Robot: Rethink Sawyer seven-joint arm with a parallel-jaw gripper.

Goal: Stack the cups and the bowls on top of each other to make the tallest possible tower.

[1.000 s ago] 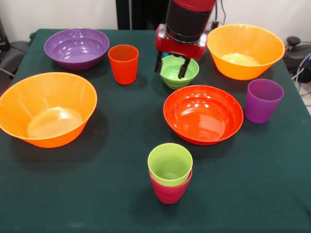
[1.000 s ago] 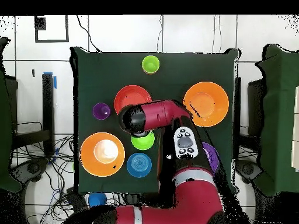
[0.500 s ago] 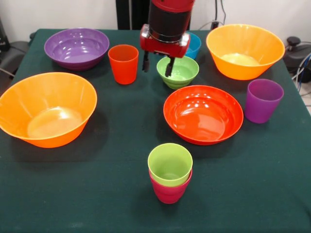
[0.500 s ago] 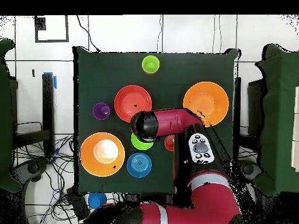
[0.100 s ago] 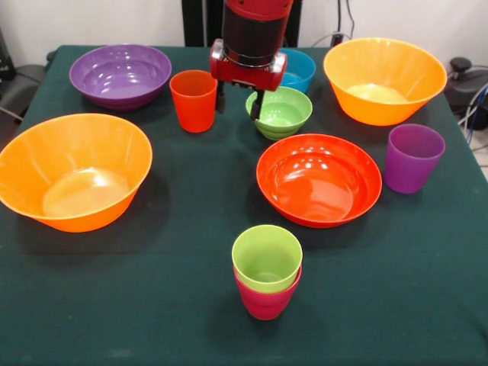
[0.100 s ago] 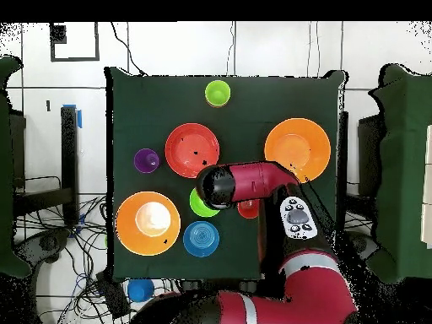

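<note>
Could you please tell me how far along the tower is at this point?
Done: the lime green cup sits nested in the crimson cup, a two-piece start. In hand: nothing; the open end effector hangs between the orange-red cup and the small lime green bowl. Left: that cup, the purple cup and all the bowls remain unstacked.

You are looking at a robotics lab, not a home. The worktop (image 6: 126,110) is draped in dark green cloth and stands alone on a pale tiled floor (image 6: 278,46). Loose cables (image 6: 51,224) trail over that floor beside it. A red and black robot arm (image 6: 291,278) reaches over it from a pedestal. More green-covered tables (image 6: 405,169) flank it on either side.
</note>
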